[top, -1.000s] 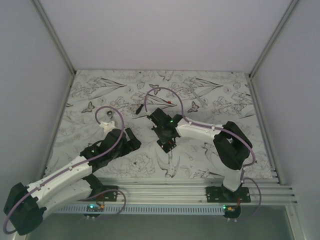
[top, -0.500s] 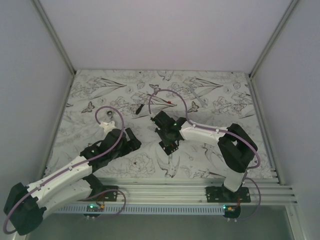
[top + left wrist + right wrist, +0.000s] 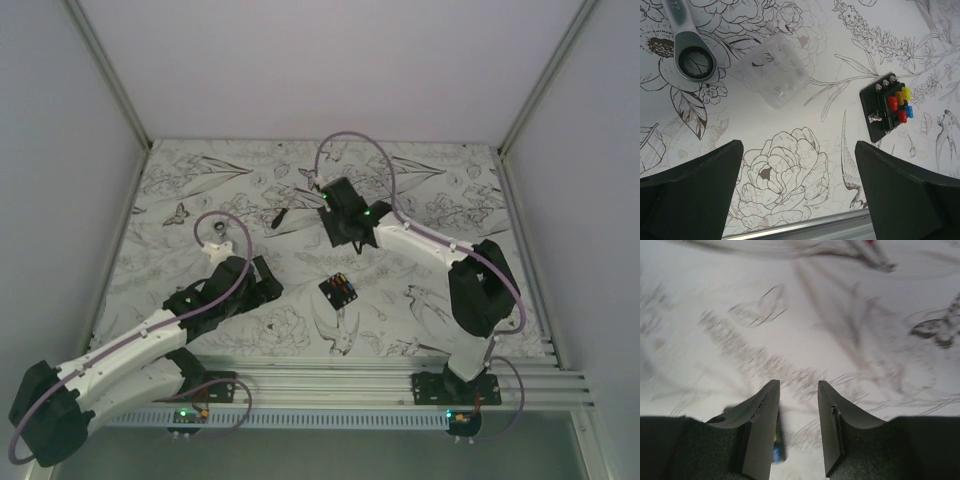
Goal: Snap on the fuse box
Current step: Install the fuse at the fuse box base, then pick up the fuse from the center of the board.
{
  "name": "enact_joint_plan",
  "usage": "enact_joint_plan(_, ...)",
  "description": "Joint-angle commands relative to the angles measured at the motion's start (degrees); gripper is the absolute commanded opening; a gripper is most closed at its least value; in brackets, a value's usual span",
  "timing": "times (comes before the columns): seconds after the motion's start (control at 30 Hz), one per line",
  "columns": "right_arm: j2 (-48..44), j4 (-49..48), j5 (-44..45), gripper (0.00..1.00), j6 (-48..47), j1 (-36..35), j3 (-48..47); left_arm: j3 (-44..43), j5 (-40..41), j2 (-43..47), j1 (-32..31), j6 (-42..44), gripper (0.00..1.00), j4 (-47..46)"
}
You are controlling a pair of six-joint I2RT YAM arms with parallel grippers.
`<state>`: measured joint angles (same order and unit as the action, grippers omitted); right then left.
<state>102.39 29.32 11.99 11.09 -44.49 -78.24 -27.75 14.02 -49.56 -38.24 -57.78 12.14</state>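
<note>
Right pincer (image 3: 797, 386) parted, empty, view blurred; left pincer (image 3: 797, 150) spread wide; fuse box (image 3: 887, 112) ungripped.

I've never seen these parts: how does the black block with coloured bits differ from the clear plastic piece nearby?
The fuse box is black and opaque; the clear cover is see-through. The fuse box holds red, orange, yellow and blue fuses; the clear cover looks empty. Both are squarish and lie loose, apart.

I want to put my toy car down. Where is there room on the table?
Bare patches: the table right of the fuse box, and the far left corner. Crowded: around the left gripper, with the wrench and clear cover close by.
</note>
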Motion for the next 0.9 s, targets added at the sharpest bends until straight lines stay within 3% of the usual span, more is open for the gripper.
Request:
enact_joint_plan(0.0, 4.83, -8.98, 3.89, 0.43, -1.18, 5.38, -3.00, -1.84, 0.64, -1.12, 0.45, 2.20, 1.00, 1.49)
enact_joint_plan(0.23, 15.67, -14.82, 3.45, 0.44, -5.08, 9.74, -11.44, -2.27, 0.61, -1.83, 0.97, 2.84, 1.00, 1.60)
enact_joint_plan(0.6, 29.57, -15.99, 7.92, 0.51, 1.47, 11.66, -24.89, -2.66, 0.20, -3.38, 1.71, 3.07, 1.00, 1.64)
enact_joint_plan(0.87, 34.48, -13.48, 10.80, 0.43, 4.76, 11.94, -29.78, -2.42, -0.04, -3.20, 1.87, 3.02, 1.00, 1.70)
